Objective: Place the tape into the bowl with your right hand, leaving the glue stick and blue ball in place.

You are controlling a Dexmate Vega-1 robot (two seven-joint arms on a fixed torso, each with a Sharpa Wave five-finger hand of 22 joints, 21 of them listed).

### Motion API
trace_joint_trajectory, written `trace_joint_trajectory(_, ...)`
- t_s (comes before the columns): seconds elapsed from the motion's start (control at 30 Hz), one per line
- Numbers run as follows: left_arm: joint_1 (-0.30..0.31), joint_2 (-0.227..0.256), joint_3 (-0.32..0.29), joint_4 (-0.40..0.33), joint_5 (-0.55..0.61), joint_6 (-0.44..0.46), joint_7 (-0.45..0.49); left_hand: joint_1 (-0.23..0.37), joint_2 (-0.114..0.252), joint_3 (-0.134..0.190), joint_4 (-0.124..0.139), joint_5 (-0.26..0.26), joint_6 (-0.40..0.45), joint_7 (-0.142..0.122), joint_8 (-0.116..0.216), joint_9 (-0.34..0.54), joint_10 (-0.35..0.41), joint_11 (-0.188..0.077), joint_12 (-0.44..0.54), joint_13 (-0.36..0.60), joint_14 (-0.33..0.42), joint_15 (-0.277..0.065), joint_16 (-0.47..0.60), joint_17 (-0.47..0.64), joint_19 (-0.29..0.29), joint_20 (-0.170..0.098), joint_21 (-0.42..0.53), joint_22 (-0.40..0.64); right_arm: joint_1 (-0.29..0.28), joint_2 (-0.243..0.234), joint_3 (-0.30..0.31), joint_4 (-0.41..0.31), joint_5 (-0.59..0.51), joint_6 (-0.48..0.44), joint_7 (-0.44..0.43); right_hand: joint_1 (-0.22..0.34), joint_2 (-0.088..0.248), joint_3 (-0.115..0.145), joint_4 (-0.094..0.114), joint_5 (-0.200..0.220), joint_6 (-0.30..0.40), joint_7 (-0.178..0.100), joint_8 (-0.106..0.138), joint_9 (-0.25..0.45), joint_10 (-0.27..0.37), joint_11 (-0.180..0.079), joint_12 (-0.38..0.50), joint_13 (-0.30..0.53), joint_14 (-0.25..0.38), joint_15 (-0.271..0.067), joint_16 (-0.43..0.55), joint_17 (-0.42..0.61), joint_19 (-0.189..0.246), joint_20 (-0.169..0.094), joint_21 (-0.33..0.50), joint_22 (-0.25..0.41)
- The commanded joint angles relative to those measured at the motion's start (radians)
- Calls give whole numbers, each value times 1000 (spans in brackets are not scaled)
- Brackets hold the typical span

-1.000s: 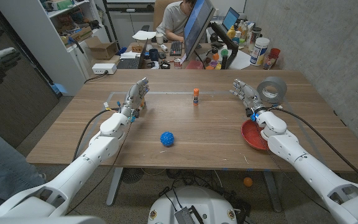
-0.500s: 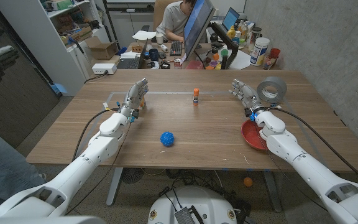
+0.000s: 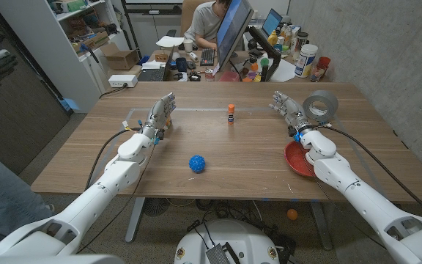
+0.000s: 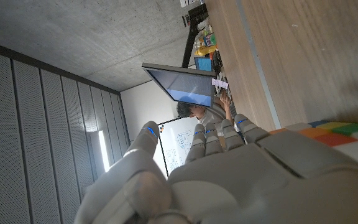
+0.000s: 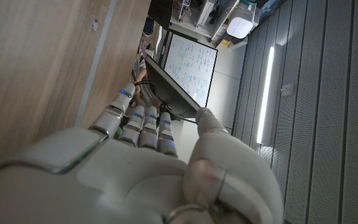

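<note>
While my right hand (image 3: 288,110) waited with its fingers apart and nothing in it, the one grey tape roll (image 3: 321,105) stood tipped up on the table (image 3: 86,158), just beside that hand. Its hole faced toward me. I saw one red bowl (image 3: 297,158) by my right wrist, one glue stick (image 3: 231,113) standing up straight, and one blue ball (image 3: 198,163). My left hand (image 3: 160,117) was open and held nothing.
</note>
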Motion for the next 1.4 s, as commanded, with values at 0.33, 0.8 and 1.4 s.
trace_joint_trajectory(0.33, 17, 14, -6, -45, 9, -8, 13, 5, 2, 2, -3, 6, 14, 6, 9, 3, 3, 2, 8, 2, 3, 11, 5, 3, -2, 13, 5, 3, -72, -61, 41, -108, -26, 22, -55, 29, -2, 6, -20, 8, 31, -10, 13, 1, 9, -7, 6, 1, 13, 0, 7, -4, 6, 6, 2, 1)
trace_joint_trajectory(0.8, 7, 11, -5, -43, 10, -13, 6, 5, 5, 2, -4, 6, 21, 5, 10, 3, 7, 1, 9, 2, 5, 11, 5, 3, 0, 13, 6, 3, -108, -123, 73, -175, -98, 24, -123, 76, -17, 21, -59, 11, 27, -15, 8, 1, 2, -7, 2, 1, 9, 1, -2, -19, -1, 10, -2, 1)
trace_joint_trajectory(1.4, 4, 6, -1, -25, -8, -6, -21, 3, 6, 1, -5, 6, 24, 3, 9, 3, 7, -2, 9, 2, 7, 11, 5, 4, 1, 34, 7, 4, -128, -205, 106, -250, -174, -26, -175, 187, -49, 51, -89, 14, 27, -66, 6, 3, -16, -18, -4, 2, -4, 7, -14, -42, -21, 20, -7, 0)
